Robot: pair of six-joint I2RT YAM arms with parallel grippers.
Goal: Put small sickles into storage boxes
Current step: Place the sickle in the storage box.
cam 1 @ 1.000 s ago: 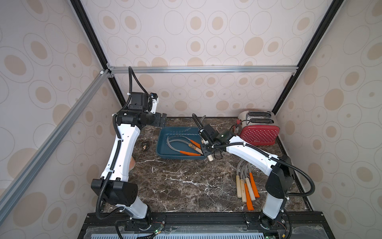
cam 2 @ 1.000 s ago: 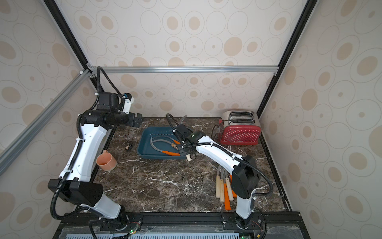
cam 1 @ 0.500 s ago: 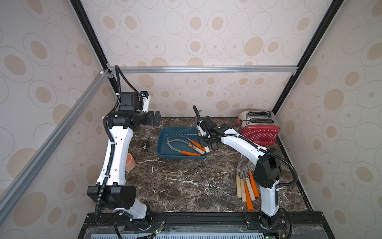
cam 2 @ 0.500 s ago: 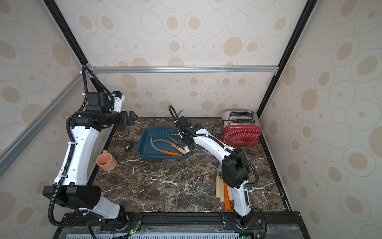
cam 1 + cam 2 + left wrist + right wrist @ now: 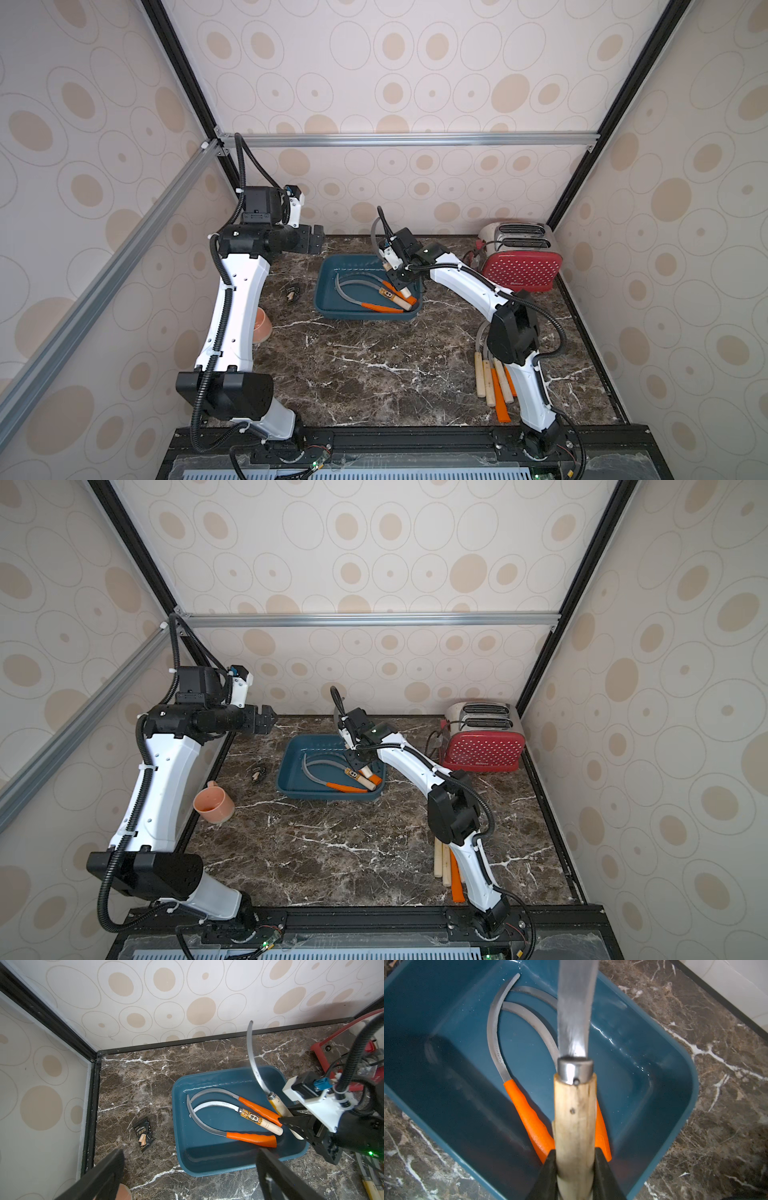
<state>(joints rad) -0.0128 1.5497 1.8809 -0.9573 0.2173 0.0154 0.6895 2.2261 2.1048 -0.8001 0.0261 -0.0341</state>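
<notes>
Gripping a wood-handled sickle (image 5: pixel 575 1115) low on its handle, the right gripper (image 5: pixel 575 1167) is clamped tight, with the blade pointing up and away over the tray (image 5: pixel 446 1022). Only the right wrist view shows the grip close up: black fingers (image 5: pixel 548 1169) press both sides of the handle, and the handle's butt is hidden. Only the left wrist view shows all the tray contents: three sickles (image 5: pixel 259 1121) lying flat, two orange-handled and one wooden with a label. Their handles are bunched in the corner under the right gripper. That view also shows a snack packet (image 5: pixel 144 1133) on the table (image 5: pixel 374 374), beside the tray but apart from it. Both top views add a bunch of loose sickles (image 5: pixel 492 382) by the right arm's base, partly behind the arm and well apart from the tray. A red toaster (image 5: pixel 519 266) stands near the tray's right side, and a cup (image 5: pixel 214 802) sits by the left arm. The tray floor has sickle blades on its left half, and there is open marble between tray and front rail. The held handle hangs just over the bunched handles; contact cannot be told. The left gripper (image 5: pixel 268 720) has its jaws spread wide and holds nothing, raised near the back-left wall.
</notes>
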